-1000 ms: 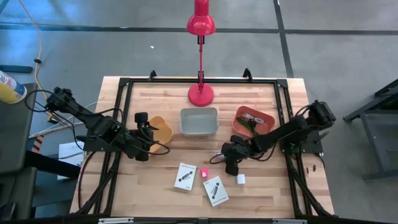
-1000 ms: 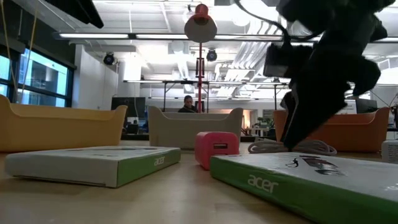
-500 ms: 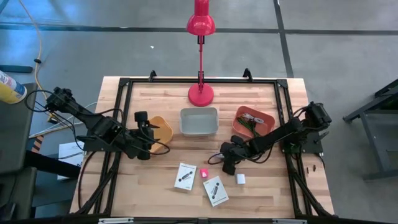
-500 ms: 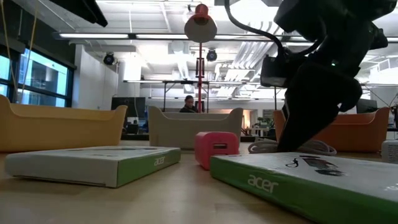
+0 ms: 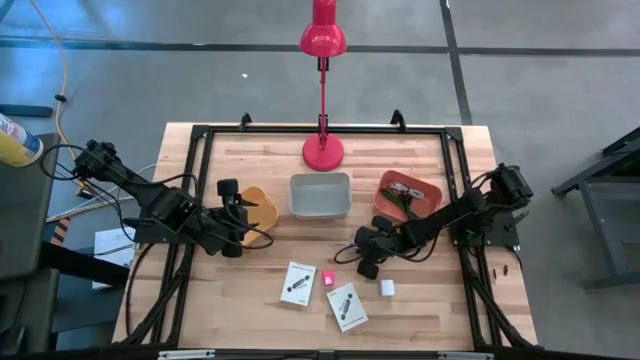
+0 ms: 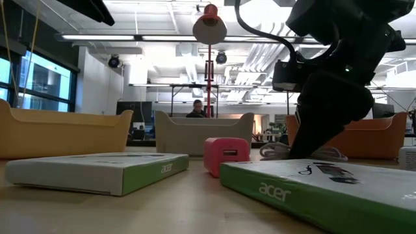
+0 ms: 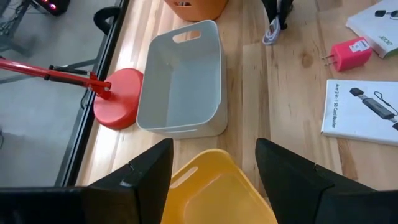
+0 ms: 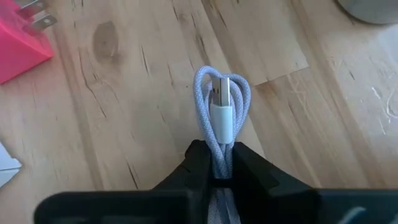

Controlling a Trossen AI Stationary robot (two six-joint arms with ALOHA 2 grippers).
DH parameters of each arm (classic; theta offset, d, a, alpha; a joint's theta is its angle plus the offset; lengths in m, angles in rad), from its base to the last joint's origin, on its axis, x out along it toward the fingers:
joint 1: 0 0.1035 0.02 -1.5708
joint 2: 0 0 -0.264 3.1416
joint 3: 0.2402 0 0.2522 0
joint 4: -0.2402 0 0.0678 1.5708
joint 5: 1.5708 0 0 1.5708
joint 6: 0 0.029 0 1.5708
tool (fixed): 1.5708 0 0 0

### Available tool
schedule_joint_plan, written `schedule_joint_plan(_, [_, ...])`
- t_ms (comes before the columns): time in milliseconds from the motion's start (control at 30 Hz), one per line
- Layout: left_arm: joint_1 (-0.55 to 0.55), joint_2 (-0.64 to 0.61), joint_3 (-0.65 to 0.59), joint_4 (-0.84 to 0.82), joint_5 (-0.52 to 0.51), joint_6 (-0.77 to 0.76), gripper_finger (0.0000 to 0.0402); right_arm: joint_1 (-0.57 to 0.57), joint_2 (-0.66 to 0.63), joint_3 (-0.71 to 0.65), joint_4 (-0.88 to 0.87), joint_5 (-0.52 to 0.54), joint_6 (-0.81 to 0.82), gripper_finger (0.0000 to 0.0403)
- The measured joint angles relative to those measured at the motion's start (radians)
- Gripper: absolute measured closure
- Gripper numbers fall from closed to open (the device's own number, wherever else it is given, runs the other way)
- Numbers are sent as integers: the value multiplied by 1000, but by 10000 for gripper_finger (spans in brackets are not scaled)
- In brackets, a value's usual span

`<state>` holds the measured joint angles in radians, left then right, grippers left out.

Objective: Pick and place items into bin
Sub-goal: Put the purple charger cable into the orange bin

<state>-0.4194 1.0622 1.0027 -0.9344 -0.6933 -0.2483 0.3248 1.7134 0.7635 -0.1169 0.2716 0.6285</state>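
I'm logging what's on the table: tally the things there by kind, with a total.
Bins: 3 (yellow, grey, orange)
White boxes: 2
Pink plug cube: 1
White cube: 1
White cable: 1, held in the right tool
Red lamp: 1
Total: 9

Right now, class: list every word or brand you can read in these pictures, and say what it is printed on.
"acer": green side of the nearer white box.
"acer": green side of the farther white box.
The black print on that farther box's top, seen from the left wrist, reads "Acer 2-in-1 SD Card Reader".
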Motion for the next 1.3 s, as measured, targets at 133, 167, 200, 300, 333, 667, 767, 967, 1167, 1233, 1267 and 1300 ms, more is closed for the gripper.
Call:
schedule_joint_plan(133, [0, 0, 0, 3, 0, 0, 185, 0, 0, 0, 0, 0, 12, 363])
schedule_joint_plan(167, [0, 0, 0, 3, 0, 0, 185, 0, 0, 0, 0, 2, 22, 358])
schedule_joint_plan(200, [0, 0, 0, 3, 0, 0, 185, 0, 0, 0, 0, 4, 29, 352])
schedule_joint_plan(300, [0, 0, 0, 5, 0, 0, 186, 0, 0, 0, 1, 6, 48, 341])
schedule_joint_plan(333, [0, 0, 0, 6, 0, 0, 186, 0, 0, 0, 1, 5, 48, 341])
schedule_joint_plan(667, [0, 0, 0, 12, 0, 9, 186, 0, -85, -1, -37, 43, 45, 366])
schedule_joint_plan(767, [0, 0, 0, 12, 0, 8, 186, -1, -140, 0, -74, 75, 45, 350])
schedule_joint_plan(967, [0, 0, 0, 13, 0, 9, 186, -10, -302, 0, -258, 145, 48, 359])
schedule_joint_plan(1167, [0, 0, 0, 13, -8, 9, 186, -23, -508, 0, -476, 254, 78, 368])
schedule_joint_plan(1233, [0, 0, 0, 13, -8, 9, 186, -36, -570, 0, -569, 292, 118, 357])
schedule_joint_plan(1267, [0, 0, 0, 13, -12, 9, 186, -43, -597, 0, -614, 304, 137, 350])
schedule_joint_plan(1300, [0, 0, 0, 13, -15, 9, 186, -52, -622, 0, -659, 313, 157, 345])
